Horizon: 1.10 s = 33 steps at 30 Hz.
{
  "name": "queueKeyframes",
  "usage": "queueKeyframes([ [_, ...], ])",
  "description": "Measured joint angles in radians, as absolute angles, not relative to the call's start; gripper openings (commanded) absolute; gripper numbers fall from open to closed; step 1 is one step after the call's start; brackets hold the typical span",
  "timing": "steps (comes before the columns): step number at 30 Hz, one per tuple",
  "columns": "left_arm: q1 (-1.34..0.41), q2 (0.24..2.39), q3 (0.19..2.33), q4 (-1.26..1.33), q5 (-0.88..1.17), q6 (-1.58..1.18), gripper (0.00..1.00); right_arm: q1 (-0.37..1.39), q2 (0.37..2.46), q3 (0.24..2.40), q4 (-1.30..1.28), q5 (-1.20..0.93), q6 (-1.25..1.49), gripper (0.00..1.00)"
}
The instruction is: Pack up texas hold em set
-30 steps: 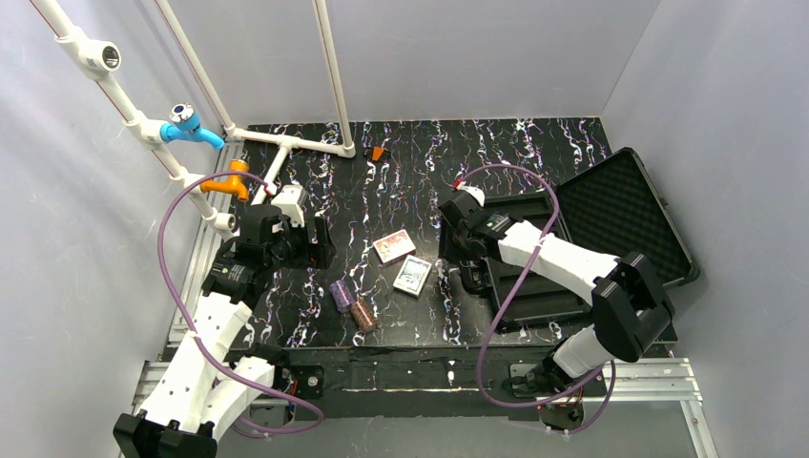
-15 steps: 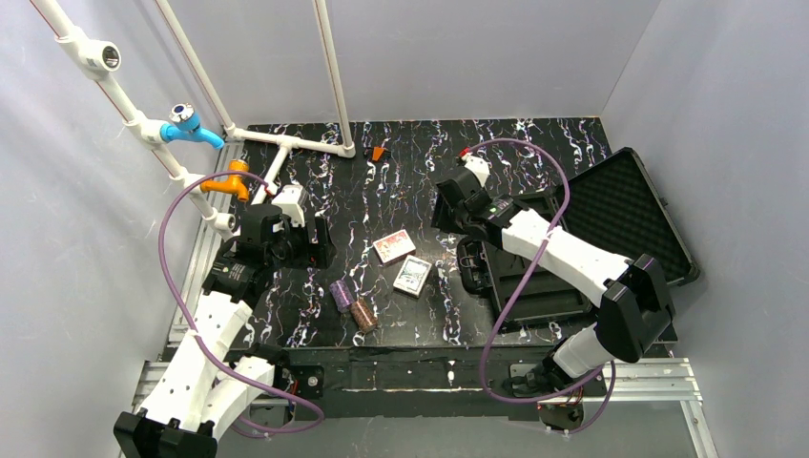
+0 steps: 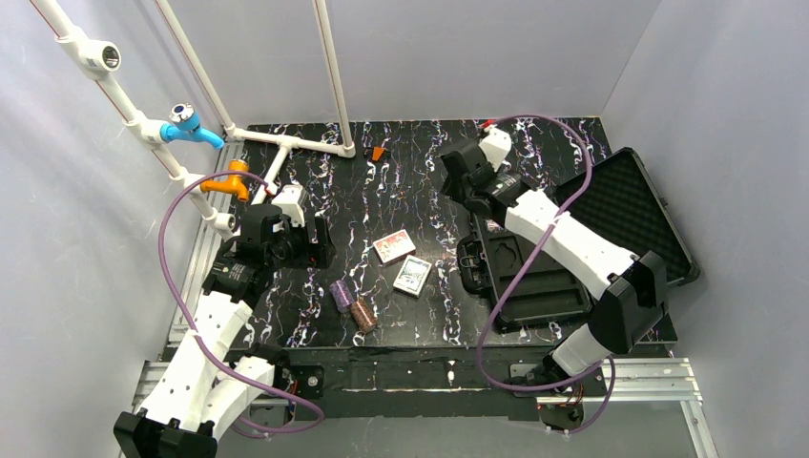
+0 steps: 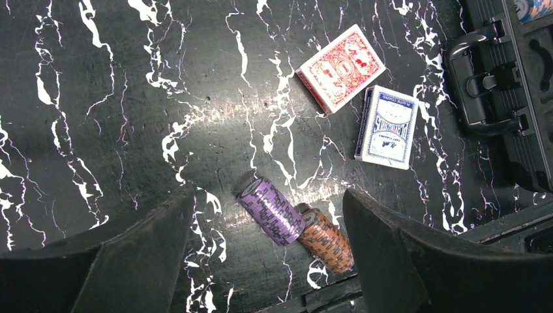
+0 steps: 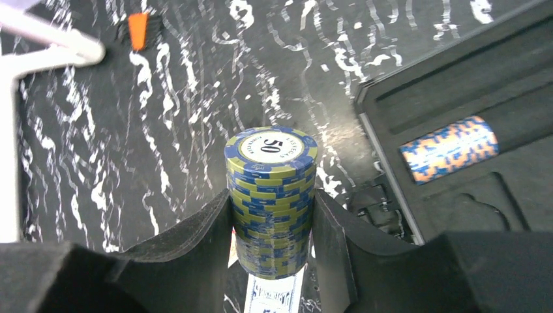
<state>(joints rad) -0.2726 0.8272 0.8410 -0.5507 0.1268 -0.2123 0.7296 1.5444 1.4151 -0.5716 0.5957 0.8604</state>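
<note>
My right gripper (image 5: 270, 195) is shut on a blue-and-green chip stack (image 5: 270, 163), held upright above the table behind the case; in the top view this gripper (image 3: 458, 181) hangs near the case's back left corner. The black case (image 3: 534, 286) lies open, its foam lid (image 3: 625, 215) flat to the right. A blue-and-orange chip stack (image 5: 448, 149) lies in a foam slot. On the table rest the red deck (image 4: 340, 67), the blue-white deck (image 4: 386, 127), the purple stack (image 4: 270, 210) and the brown stack (image 4: 328, 240). My left gripper (image 4: 267, 192) hovers open above those two stacks.
White pipes (image 3: 329, 76) with a blue valve (image 3: 186, 124) and an orange valve (image 3: 232, 178) stand at the back left. A small orange piece (image 5: 137, 29) lies near the pipe foot. The case handle (image 4: 479, 85) faces the decks. Grey walls close in both sides.
My right arm has risen and swung from the case's front left edge toward the back of the table with the chip stack in its fingers. The left arm has stayed still.
</note>
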Motion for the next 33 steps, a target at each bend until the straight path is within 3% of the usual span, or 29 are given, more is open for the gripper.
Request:
queueKeyframes([
  [12, -0.273, 0.826, 0.841, -0.551, 0.127, -0.212, 0.82, 0.54, 1.563, 1.437, -0.711, 0.634, 1.04, 0.01],
  [33, -0.273, 0.821, 0.841, -0.551, 0.127, -0.212, 0.82, 0.293, 1.74, 1.475, -0.781, 0.356, 1.185, 0.01],
])
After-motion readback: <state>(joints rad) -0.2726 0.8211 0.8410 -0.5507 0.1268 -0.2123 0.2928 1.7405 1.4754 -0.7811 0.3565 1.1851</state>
